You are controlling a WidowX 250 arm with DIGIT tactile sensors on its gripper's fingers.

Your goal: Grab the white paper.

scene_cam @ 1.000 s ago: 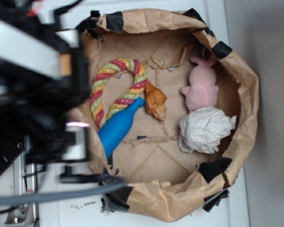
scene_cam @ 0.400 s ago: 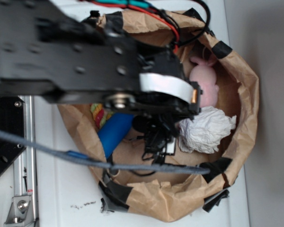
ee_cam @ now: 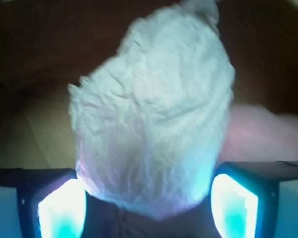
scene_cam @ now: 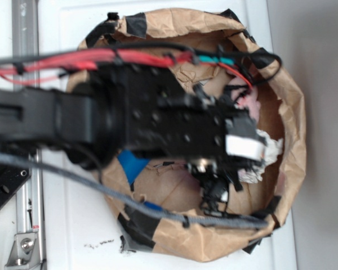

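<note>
Pincer [ee_cam: 148,198]: your jaws stand wide, one on each side of the white paper [ee_cam: 151,114], not yet gripping.
Paper: it sits in the brown paper bag [scene_cam: 293,112], near the bag's right wall, beside the pink plush [scene_cam: 249,100].
Risk: closing off-centre, you could pinch plush instead.

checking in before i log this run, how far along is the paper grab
Done: the arm has reached into the brown paper bag and the gripper is lined up on the white paper, one finger on each side of the wad in the wrist view. In hand: closing in; the fingers look open, not squeezing the paper. Left: shut on the wad and lift it out. The pink plush sits just beside it.
</note>
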